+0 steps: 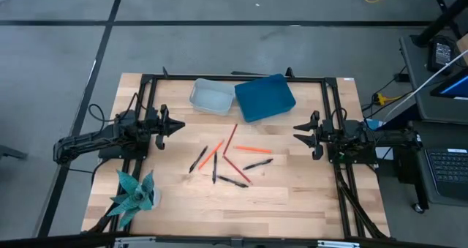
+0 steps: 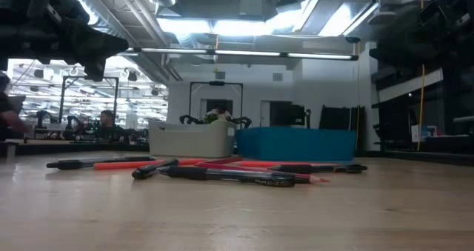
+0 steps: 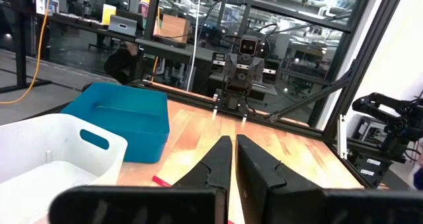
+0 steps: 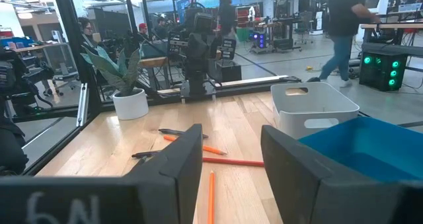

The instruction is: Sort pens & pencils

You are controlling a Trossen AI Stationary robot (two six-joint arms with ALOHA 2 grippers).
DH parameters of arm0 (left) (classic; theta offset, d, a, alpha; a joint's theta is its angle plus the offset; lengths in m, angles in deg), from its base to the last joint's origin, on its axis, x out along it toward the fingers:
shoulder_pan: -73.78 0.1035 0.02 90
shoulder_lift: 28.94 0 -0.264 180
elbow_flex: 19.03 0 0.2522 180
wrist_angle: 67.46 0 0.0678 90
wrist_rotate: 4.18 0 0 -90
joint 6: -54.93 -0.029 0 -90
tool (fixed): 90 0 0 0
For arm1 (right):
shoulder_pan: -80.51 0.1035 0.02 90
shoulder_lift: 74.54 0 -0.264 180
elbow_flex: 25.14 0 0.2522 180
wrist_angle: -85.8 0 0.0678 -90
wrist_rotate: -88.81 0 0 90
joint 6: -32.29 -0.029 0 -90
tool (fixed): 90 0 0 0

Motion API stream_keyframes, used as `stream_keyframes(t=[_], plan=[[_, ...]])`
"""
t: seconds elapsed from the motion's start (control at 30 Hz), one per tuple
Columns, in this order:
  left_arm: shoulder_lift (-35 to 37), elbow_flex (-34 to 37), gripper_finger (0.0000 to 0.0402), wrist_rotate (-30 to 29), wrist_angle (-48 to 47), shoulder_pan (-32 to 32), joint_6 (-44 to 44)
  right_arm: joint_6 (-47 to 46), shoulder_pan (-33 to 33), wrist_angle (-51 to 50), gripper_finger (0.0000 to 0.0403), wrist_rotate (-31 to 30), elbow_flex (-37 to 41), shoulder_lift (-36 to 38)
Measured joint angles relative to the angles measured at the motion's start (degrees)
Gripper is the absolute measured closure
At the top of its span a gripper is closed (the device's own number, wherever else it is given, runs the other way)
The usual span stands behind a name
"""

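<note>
Only one marking was readable: pale characters looking like "6N" stood on the dark body of the right gripper (image 4: pixel 231 161), in its wrist view.

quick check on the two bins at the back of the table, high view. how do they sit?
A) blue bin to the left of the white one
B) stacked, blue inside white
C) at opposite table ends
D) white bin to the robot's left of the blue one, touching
D: the white bin lies left of the blue bin, their edges meeting, both behind the scattered pens and pencils.
</note>
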Motion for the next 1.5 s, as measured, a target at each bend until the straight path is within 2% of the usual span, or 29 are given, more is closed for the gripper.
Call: stream_keyframes(t=[0.27,0.63,0.77,0.87,0.97,1.07,1.5], plan=[[0.0,0.0,0.0388,0.0,0.0,0.0,0.0,-0.9,0.0,2.7,0.0247,0.0,0.0,0.0],[0.0,0.0,0.0388,0.0,0.1,0.0,0.0,-12.0,0.0,2.1,0.0247,0.5,0.0,0.0],[0.0,0.0,0.0388,0.0,0.1,0.0,0.0,-5.4,0.0,2.1,0.0247,4.9,0.0,0.0],[0.0,0.0,0.0388,-0.4,0.2,0.0,-2.6,-2.3,0.0,2.4,0.0247,4.9,0.0,0.0],[0.0,0.0,0.0388,-3.3,0.3,0.0,-7.9,-0.1,0.0,2.4,0.0247,4.3,0.0,0.0],[0.0,0.0,0.0388,-5.3,0.3,0.0,-8.7,0.3,0.0,1.7,0.0247,3.2,0.0,0.0],[0.0,0.0,0.0388,-4.4,0.0,0.0,-14.6,1.5,0.0,-0.6,0.0247,3.4,0.0,-0.4]])
